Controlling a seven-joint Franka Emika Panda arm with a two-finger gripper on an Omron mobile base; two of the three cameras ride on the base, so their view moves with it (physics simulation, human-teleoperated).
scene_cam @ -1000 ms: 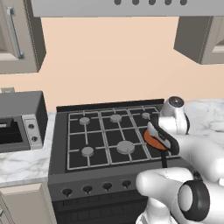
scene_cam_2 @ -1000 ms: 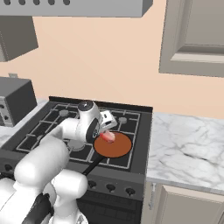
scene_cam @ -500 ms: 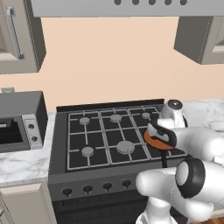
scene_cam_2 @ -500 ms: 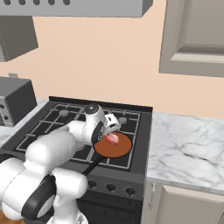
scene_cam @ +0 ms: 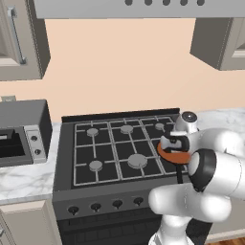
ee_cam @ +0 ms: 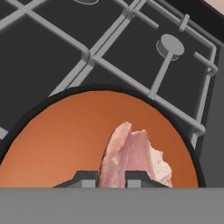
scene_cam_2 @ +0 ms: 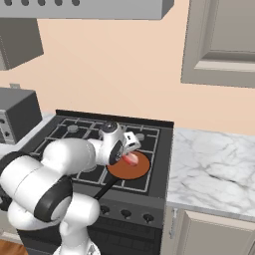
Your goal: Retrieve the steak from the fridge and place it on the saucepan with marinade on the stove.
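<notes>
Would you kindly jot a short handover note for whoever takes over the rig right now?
Pincer: shut on the steak, above the pan.
Pan: on the stove's front right burner, handle toward the knobs.
Done: steak is out of the fridge and carried over the pan.
Left: lower it, open the pincer so the steak lies in the pan, then pull the arm away.

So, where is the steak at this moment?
The steak is held in the shut gripper just above the saucepan, at the stove's front right corner in the right base view.
</notes>
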